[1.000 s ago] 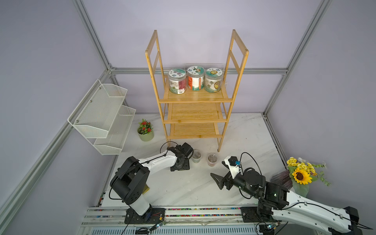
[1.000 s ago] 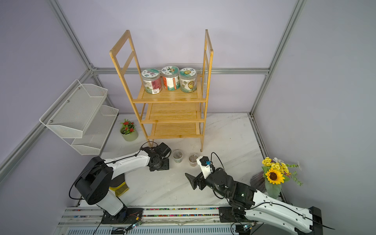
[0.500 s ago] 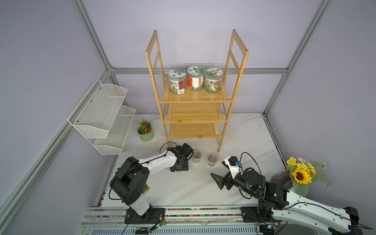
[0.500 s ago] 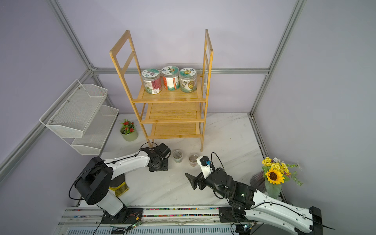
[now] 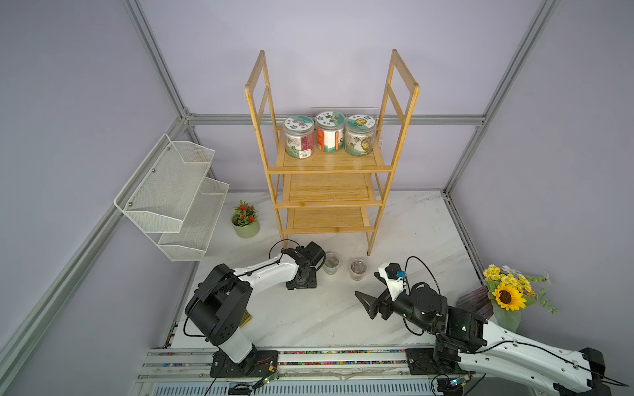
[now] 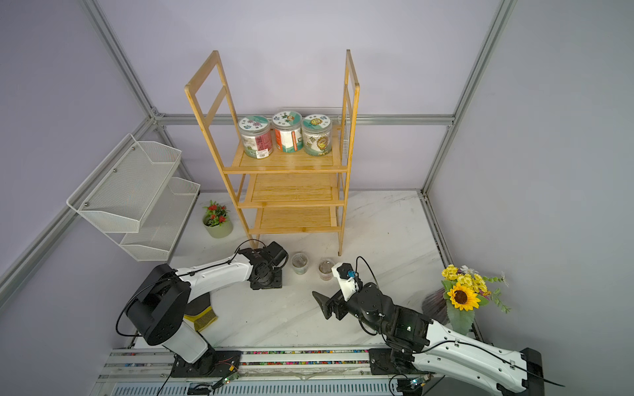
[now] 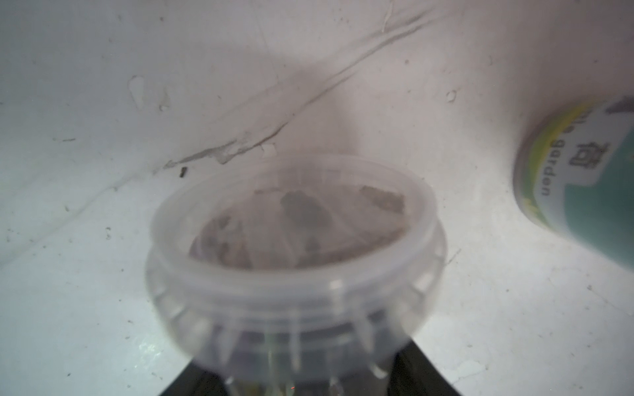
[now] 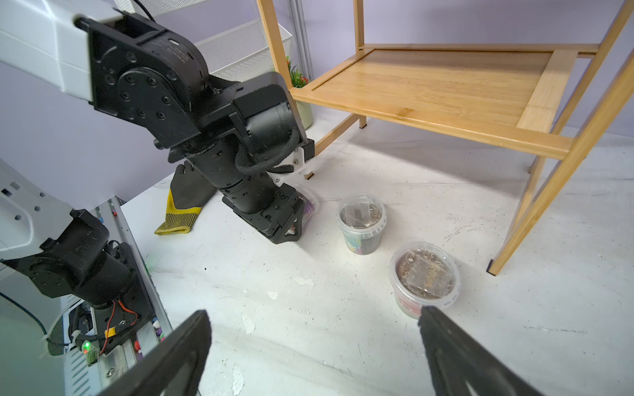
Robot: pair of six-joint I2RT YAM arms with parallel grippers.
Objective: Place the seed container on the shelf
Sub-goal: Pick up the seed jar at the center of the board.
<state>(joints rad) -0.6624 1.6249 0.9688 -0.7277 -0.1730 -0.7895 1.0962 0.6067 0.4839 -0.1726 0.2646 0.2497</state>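
- Right claw (image 8: 314, 315), low and near centre in both top views, gapes wide and holds nothing, above the surface (image 5: 308, 319).
- Left claw (image 8: 288, 229), left of centre, points down at the surface. A clear seed tub (image 7: 295, 260) sits between its fingers; clamped or not, I cannot tell.
- A second tub (image 5: 331, 263) and a third tub (image 5: 357, 269) stand just right of it.
- The shelf (image 5: 329, 168) stands at frame centre, with three jars (image 5: 330, 132) on its top tier.

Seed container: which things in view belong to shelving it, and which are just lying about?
Job: bamboo shelf; clear seed tub under the left gripper; likely next, teal-label seed tub and pink-label seed tub.
Lying about: three jars on the top tier; wire basket; red-flower pot; sunflower vase; glove.
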